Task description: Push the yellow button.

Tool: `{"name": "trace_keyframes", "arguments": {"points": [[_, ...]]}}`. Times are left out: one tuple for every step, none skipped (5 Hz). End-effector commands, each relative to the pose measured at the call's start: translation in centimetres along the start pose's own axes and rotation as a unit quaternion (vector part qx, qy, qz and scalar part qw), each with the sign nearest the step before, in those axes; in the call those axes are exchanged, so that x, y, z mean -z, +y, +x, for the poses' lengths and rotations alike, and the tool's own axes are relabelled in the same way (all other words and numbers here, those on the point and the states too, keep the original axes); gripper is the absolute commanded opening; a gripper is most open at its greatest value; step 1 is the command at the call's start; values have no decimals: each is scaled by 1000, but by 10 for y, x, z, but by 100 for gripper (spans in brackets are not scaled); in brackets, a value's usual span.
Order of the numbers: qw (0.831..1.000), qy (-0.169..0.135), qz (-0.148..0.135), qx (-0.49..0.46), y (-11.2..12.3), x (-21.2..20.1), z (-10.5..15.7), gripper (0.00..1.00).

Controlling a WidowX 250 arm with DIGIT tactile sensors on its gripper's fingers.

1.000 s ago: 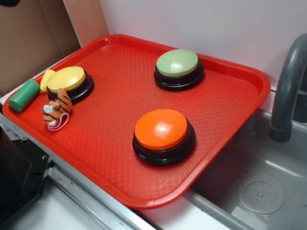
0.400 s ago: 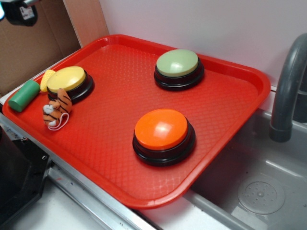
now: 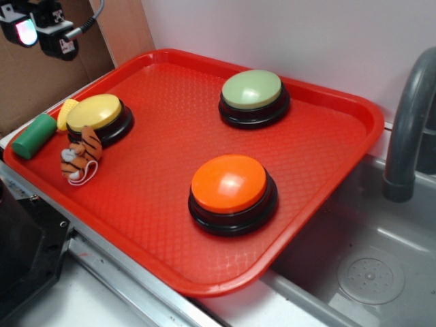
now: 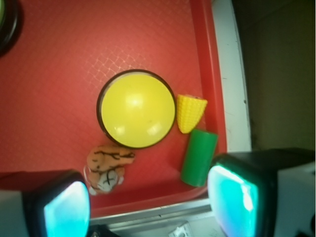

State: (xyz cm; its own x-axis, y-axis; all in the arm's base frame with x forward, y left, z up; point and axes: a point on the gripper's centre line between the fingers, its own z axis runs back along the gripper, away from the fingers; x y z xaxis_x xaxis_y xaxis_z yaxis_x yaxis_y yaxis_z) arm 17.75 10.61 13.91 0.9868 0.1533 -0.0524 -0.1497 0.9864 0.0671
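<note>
The gripper [image 3: 37,30] hangs high at the upper left of the exterior frame, fingers [image 4: 59,207] spread wide and holding nothing. The yellow button [image 3: 95,112] sits at the left edge of the red tray [image 3: 327,157], below and right of the fingers, hemmed by a toy corn [image 4: 190,112], green cylinder [image 4: 198,157] and tiger toy [image 4: 106,168]

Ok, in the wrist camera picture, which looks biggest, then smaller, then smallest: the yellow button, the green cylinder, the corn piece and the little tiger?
1. yellow button, clearly largest
2. green cylinder
3. little tiger, close to the cylinder in size, so this ranking is unsure
4. corn piece, smallest
</note>
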Motion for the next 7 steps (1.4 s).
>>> {"name": "trace_keyframes", "arguments": {"points": [[1000,-23,8,5,3,-14,7,100],[998,-28,43,33,-7,23,29,100],[995,-51,54,65,-11,42,39,100],[995,-50,34,73,-8,59,41,100],[996,-40,40,74,-2,70,40,100],[997,-24,25,73,5,85,40,100],[997,-3,6,71,10,92,42,100]]}}
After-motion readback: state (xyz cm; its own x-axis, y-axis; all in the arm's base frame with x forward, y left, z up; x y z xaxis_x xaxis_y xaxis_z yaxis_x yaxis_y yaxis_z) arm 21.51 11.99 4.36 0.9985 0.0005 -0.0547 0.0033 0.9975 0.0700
